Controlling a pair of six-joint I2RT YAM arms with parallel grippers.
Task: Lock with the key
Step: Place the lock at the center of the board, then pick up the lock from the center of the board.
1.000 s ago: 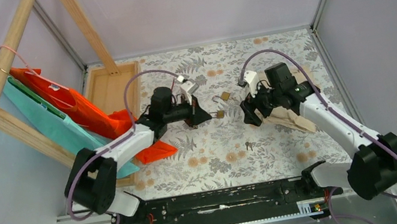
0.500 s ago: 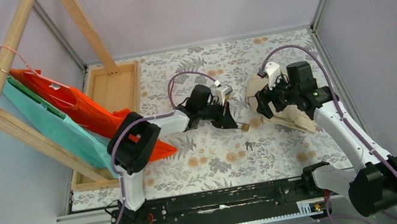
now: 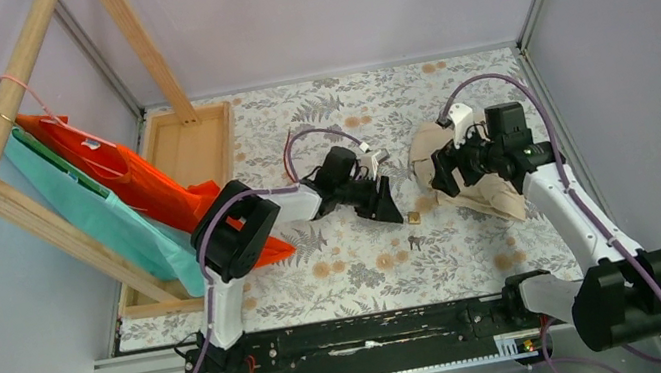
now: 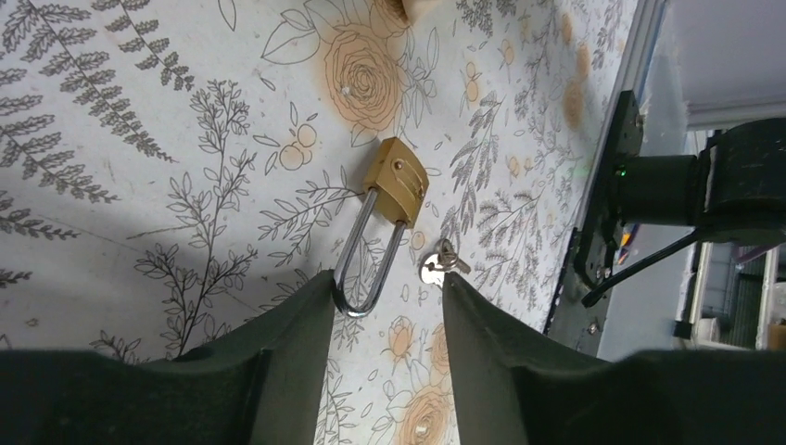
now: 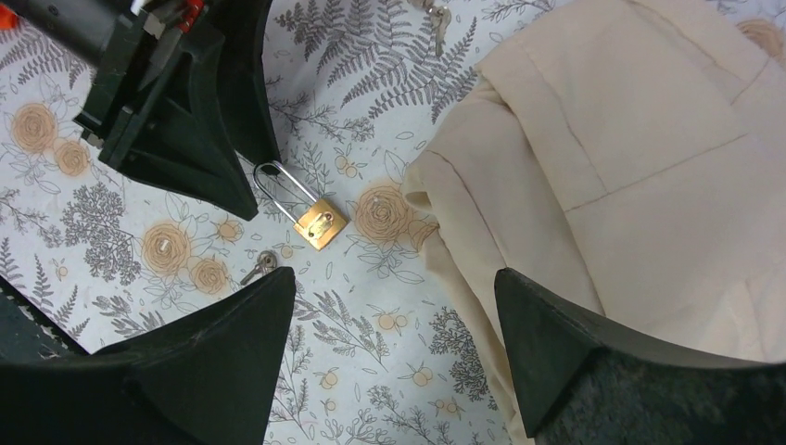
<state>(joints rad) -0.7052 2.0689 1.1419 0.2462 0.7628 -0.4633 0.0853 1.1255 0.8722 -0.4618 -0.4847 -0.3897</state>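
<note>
1. At counter centre, left pincer half-open astride a brass padlock shackle, gripping nothing; right pincer wide, empty.
2. Red bag hangs on far-left rack, well apart.
3. I judge setting down the padlock is in hand; key lies just beside the padlock and needs a fine pinch.

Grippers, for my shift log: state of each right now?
Left gripper: open, holding nothing.
Right gripper: open, holding nothing.
</note>
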